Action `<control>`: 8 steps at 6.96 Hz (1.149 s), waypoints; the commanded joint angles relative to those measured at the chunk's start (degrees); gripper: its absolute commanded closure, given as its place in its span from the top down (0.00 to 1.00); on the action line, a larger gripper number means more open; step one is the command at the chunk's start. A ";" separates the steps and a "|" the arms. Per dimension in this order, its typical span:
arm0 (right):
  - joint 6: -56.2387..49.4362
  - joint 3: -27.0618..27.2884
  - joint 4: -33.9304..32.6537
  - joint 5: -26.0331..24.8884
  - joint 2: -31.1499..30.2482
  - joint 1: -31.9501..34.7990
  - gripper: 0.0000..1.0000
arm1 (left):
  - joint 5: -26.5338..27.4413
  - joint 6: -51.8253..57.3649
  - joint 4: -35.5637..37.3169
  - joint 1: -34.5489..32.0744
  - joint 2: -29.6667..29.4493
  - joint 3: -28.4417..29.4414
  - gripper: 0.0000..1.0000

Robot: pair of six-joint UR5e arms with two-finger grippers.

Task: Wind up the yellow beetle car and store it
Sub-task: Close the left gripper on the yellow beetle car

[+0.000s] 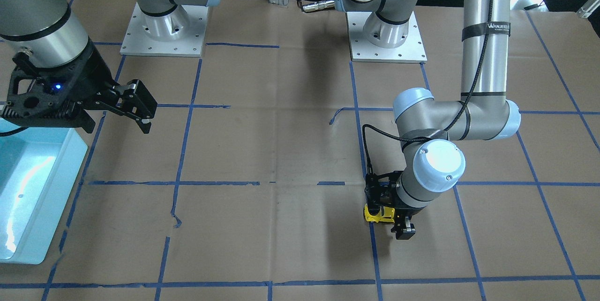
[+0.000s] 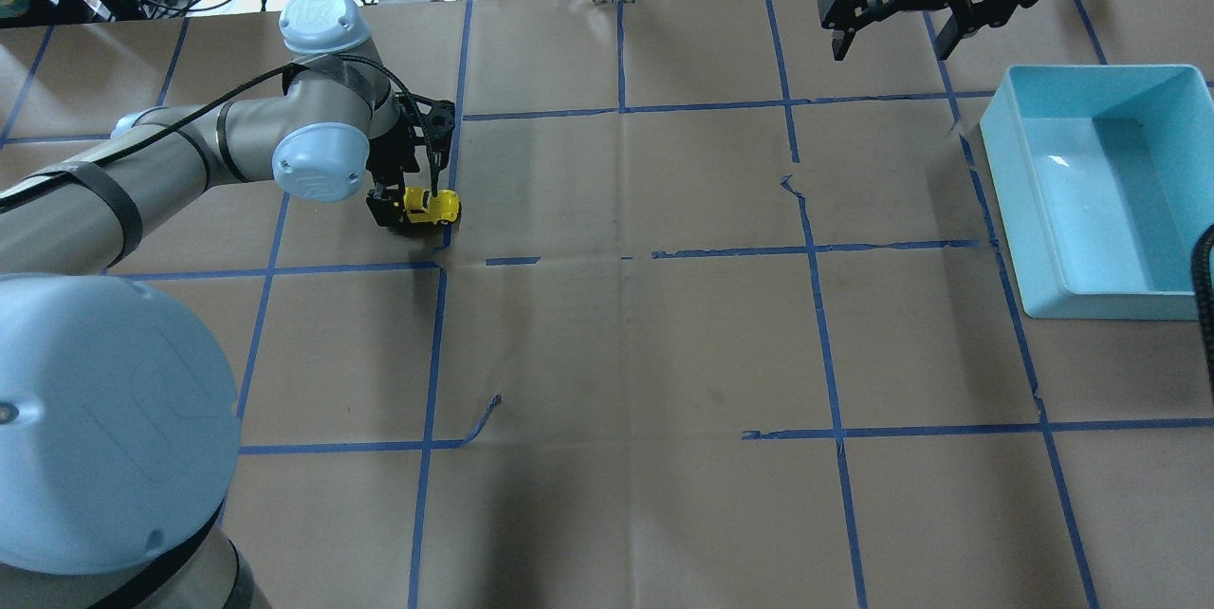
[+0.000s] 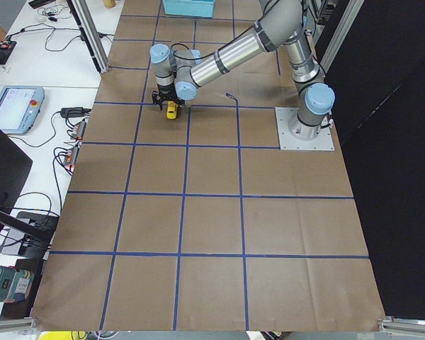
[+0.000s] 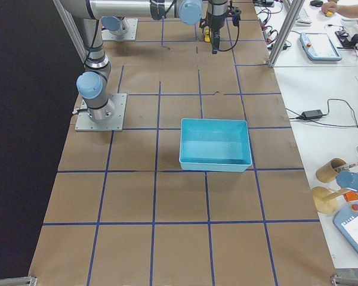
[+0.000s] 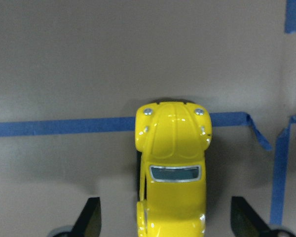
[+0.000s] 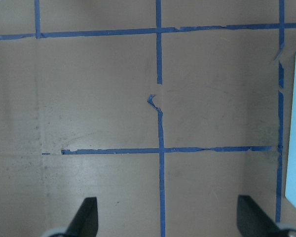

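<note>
Left gripper [image 2: 413, 204] lowered, frame left, wrist bent down; fingers spread astride yellow beetle car [image 2: 438, 207], not gripping. Right gripper [image 2: 892, 42] raised, upper right, fingers apart.

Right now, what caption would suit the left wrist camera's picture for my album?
Yellow beetle car on blue-taped brown paper, sitting between the open fingers, not yet gripped.

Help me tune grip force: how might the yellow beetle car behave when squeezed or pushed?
Glossy and rounded, the yellow beetle car may slip from a light pinch. Sitting upright, it probably rolls lengthwise if nudged. It looks rigid.
</note>
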 commanded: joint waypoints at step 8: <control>1.49 1.05 -2.55 -0.08 0.23 0.13 1.00 | -3.24 -0.54 -0.85 0.17 3.27 0.10 0.00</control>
